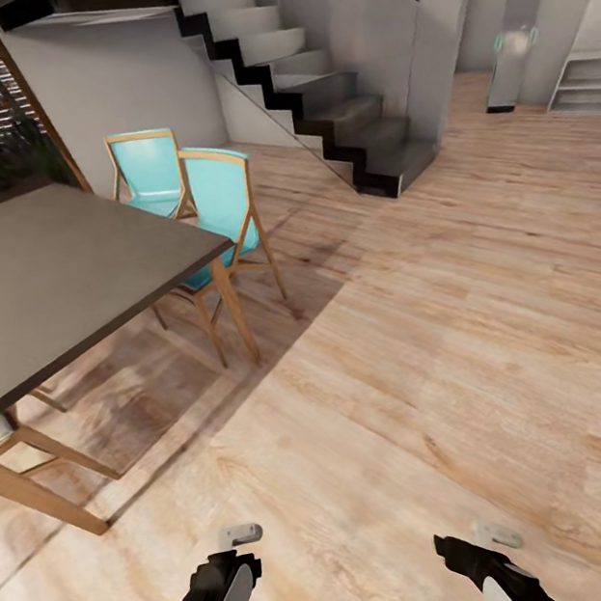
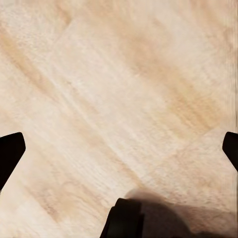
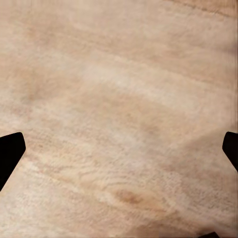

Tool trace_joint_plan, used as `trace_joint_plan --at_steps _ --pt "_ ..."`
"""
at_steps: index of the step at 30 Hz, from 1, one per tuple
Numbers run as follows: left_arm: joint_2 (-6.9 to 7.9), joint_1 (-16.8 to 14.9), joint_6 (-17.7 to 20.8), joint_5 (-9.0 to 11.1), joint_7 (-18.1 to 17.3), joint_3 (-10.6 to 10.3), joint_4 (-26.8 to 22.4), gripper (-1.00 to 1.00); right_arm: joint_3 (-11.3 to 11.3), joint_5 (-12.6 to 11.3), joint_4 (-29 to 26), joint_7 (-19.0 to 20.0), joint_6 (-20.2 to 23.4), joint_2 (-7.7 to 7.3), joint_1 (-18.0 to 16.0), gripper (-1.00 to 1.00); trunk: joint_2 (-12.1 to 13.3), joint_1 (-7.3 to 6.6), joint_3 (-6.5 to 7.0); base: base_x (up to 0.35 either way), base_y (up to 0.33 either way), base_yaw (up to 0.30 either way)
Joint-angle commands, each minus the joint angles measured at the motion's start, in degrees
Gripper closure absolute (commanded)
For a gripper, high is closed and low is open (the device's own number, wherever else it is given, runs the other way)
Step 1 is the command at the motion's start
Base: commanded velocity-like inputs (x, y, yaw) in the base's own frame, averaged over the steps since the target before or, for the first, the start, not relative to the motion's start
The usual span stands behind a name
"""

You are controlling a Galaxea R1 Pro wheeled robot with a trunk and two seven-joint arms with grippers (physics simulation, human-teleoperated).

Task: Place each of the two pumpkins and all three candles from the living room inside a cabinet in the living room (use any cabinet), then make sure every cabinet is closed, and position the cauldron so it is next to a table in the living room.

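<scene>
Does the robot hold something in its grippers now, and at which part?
Nothing is held. The left gripper and the right gripper are both open, with just the bare wooden floor between their fingers.

Floor [image 1: 462, 332] open ahead; dining table [image 1: 52, 274], chairs [image 1: 216, 207] block left.

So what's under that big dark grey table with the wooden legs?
Under the dark grey table you can see bare light wooden floor in shadow, slanted wooden legs, and the legs of two turquoise chairs. The tabletop covers the rest.
</scene>
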Motion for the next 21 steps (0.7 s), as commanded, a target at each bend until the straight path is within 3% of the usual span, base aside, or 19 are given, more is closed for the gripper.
trace_joint_plan --at_steps 1,8,21 --pt "0.09 -0.03 0.07 0.61 0.59 -0.27 -0.1 -1.0 0.23 -0.43 -0.1 -0.47 0.2 -0.02 -0.03 -1.0 -0.02 -0.01 -0.08 0.037 -0.001 -0.256" --pt "0.09 -0.03 0.07 0.59 0.59 -0.27 0.19 -1.0 0.27 -0.43 -0.1 -0.47 0.2 -0.01 0.0 -1.0 -0.02 -0.01 -0.3 0.158 0.0 -0.257" --pt "0.09 -0.03 0.07 0.61 0.59 -0.27 0.25 -1.0 0.39 -0.37 -0.1 -0.47 0.12 -0.01 -0.02 -1.0 -0.02 -0.01 -0.18 0.287 0.0 -0.278"
